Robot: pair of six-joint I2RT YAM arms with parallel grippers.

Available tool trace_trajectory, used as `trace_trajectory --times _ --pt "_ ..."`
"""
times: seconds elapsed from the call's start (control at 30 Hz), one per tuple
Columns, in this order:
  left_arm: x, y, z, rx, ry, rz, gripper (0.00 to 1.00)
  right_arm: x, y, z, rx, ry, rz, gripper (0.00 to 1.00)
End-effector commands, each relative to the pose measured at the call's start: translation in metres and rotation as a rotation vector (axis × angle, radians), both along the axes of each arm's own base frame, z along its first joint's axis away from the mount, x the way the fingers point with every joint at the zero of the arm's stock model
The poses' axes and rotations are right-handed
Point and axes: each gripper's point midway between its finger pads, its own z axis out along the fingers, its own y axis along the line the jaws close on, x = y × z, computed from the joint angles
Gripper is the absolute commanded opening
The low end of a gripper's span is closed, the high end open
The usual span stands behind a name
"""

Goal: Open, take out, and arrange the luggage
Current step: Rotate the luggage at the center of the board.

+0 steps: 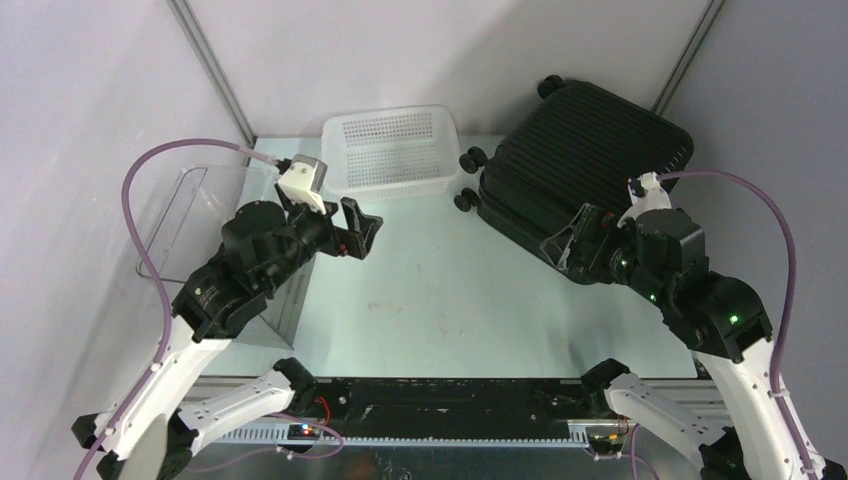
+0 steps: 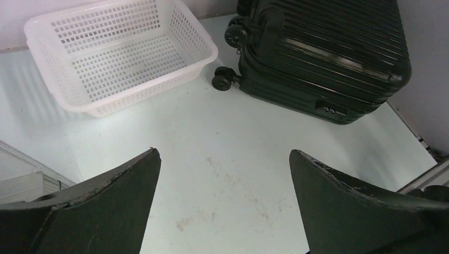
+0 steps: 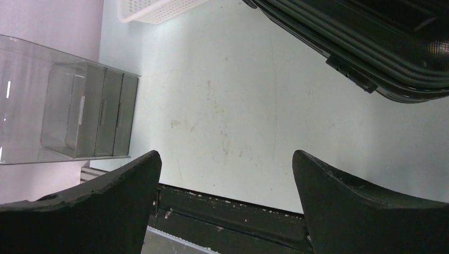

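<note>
The luggage (image 1: 585, 160) is a large black ribbed hard-shell suitcase lying closed at the back right of the table, wheels toward the basket. It also shows in the left wrist view (image 2: 328, 53) and, at the top right, in the right wrist view (image 3: 381, 47). My left gripper (image 1: 362, 232) is open and empty, above the table left of centre, well apart from the luggage. My right gripper (image 1: 567, 245) is open and empty, close to the luggage's near edge, fingers pointing left.
A white perforated basket (image 1: 392, 150) stands at the back centre, just left of the luggage wheels (image 1: 467, 180). A clear plastic drawer unit (image 1: 185, 215) stands at the left edge. A black rail (image 1: 450, 400) runs along the table's near edge.
</note>
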Motion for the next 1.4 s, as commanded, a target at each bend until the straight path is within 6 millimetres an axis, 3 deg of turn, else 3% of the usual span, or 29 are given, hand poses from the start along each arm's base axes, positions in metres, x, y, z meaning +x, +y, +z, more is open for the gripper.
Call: trace_trajectory --times 0.0,0.23,0.53,0.7,0.83,1.0,1.37 --pt "0.003 0.006 0.012 -0.006 -0.055 0.025 1.00 0.008 0.007 0.009 0.021 -0.047 0.020 0.97" --pt "0.015 0.001 0.000 0.054 -0.060 0.031 1.00 0.006 0.015 0.029 0.082 -0.123 0.064 0.98" --pt "0.059 -0.046 0.005 0.096 -0.166 -0.052 1.00 -0.003 0.019 0.030 0.085 -0.129 0.117 0.98" --pt "0.101 -0.085 -0.002 0.216 -0.290 -0.131 1.00 -0.019 0.026 0.054 0.074 -0.295 0.272 0.99" --pt "0.127 -0.118 -0.021 0.299 -0.371 -0.229 1.00 -0.025 0.022 0.067 0.074 -0.382 0.283 1.00" --pt "0.155 -0.154 -0.038 0.376 -0.480 -0.350 1.00 -0.027 0.022 0.065 0.055 -0.386 0.307 1.00" --pt "0.210 -0.193 -0.088 0.495 -0.634 -0.443 1.00 -0.024 0.011 0.046 -0.064 -0.372 0.306 1.00"
